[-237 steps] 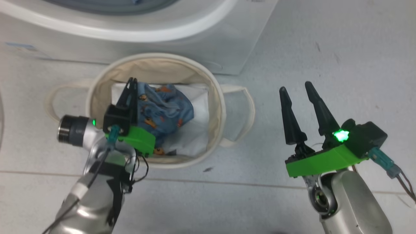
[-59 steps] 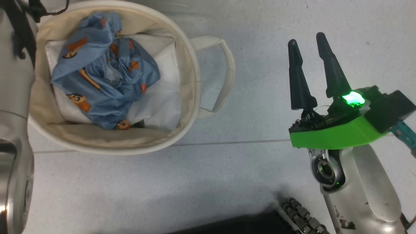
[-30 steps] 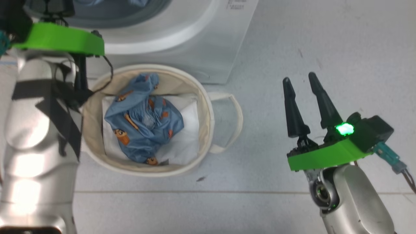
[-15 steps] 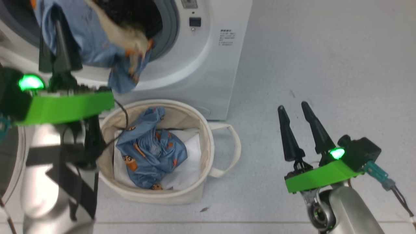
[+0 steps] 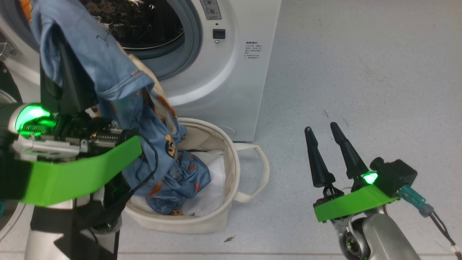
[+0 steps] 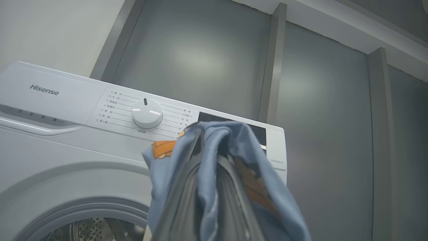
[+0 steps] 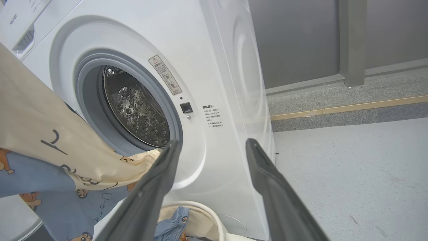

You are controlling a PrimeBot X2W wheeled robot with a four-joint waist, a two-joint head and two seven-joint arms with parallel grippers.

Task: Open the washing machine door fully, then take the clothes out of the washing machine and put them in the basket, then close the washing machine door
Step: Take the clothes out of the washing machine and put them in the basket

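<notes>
My left gripper (image 5: 63,61) is shut on the clothes (image 5: 108,76), a light-blue garment with orange prints and a cream piece, held in front of the washing machine (image 5: 231,72). The fabric drapes over the fingers and hangs down into the basket (image 5: 231,159), where another blue garment (image 5: 191,177) lies. In the left wrist view the cloth (image 6: 234,187) wraps my left gripper (image 6: 209,147). The drum (image 5: 144,25) stands open. Part of the washing machine door (image 5: 7,216) shows swung open at the far left. My right gripper (image 5: 321,128) (image 7: 212,142) is open and empty, right of the basket.
A plain white sheet (image 5: 213,191) lines the basket's bottom. Grey floor (image 5: 361,72) stretches to the right of the machine. Behind it run a grey wall (image 7: 301,33) and a raised step (image 7: 351,107). The control panel with its dial (image 6: 147,113) tops the machine.
The head camera has tilted up, bringing the drum into view. My left gripper has drawn the clothes out of the drum, and they now hang over the basket. The right gripper stays open.
</notes>
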